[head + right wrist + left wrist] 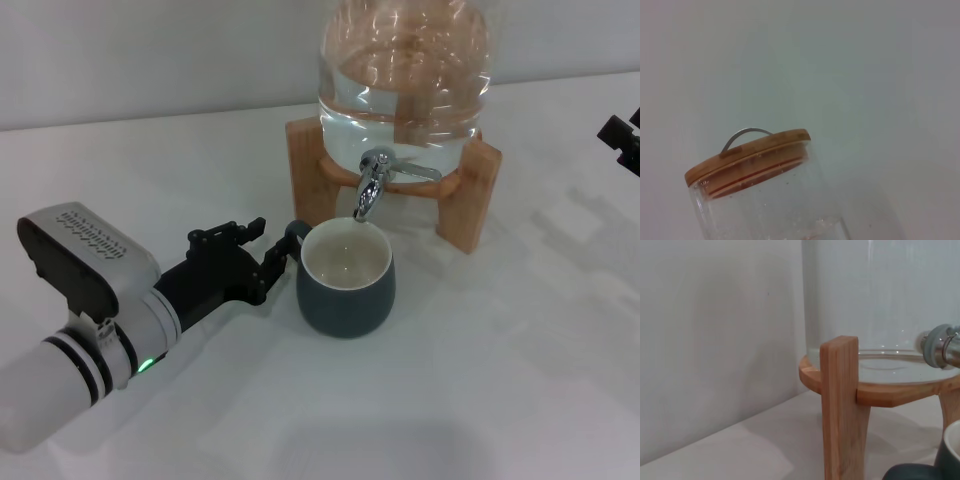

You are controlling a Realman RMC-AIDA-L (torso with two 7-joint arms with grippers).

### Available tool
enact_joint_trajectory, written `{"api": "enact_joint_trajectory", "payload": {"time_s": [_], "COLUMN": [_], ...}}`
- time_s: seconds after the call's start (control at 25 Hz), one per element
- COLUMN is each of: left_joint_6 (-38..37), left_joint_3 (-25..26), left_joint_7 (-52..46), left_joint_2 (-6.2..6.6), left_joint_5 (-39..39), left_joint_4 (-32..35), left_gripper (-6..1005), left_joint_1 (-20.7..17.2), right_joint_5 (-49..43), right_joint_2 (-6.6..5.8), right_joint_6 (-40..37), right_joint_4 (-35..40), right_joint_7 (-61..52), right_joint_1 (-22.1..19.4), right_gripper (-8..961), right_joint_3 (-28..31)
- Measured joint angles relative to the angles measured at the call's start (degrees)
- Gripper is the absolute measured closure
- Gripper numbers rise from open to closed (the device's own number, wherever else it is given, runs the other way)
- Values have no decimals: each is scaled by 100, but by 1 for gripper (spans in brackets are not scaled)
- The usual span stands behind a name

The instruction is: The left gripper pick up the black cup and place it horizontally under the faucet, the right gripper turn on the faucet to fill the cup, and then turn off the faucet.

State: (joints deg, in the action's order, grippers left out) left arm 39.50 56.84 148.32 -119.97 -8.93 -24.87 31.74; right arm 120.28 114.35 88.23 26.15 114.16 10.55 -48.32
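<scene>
The black cup (345,285) stands upright on the white table, its cream inside showing. It sits right under the spout of the chrome faucet (371,190), which is fitted to a clear glass jar (405,70) of water. My left gripper (275,243) reaches in from the left and sits at the cup's small loop handle (293,236). The left wrist view shows the handle (910,472), the cup's side (951,452) and the faucet's base (940,346). My right gripper (622,140) is far off at the right edge, only partly in view.
The jar rests in a wooden stand (470,195), whose near leg (842,410) stands in the middle of the left wrist view. A wooden lid (747,155) with a wire handle tops the jar. A pale wall runs behind the white table (500,380).
</scene>
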Motion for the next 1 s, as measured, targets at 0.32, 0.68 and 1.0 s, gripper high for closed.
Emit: {"api": "enact_joint_trajectory", "payload": {"time_s": [0.32, 0.68, 1.0], "left_joint_6": [-35, -8, 12], "left_joint_3": [-22, -2, -7], "left_joint_7": [31, 46, 48], "left_joint_2": [2, 8, 9], "left_joint_5": [-18, -2, 19], "left_joint_4": [-1, 0, -12], "left_gripper": [612, 611, 610], "left_joint_1": [15, 10, -19], "right_joint_5": [2, 25, 30], "right_joint_2": [27, 19, -2], "right_joint_6": [4, -27, -35], "right_joint_4": [10, -3, -9], "right_joint_7": [12, 30, 30], "right_joint_1": [9, 9, 22], "right_gripper": [111, 112, 111], "right_joint_3": [-2, -2, -2]}}
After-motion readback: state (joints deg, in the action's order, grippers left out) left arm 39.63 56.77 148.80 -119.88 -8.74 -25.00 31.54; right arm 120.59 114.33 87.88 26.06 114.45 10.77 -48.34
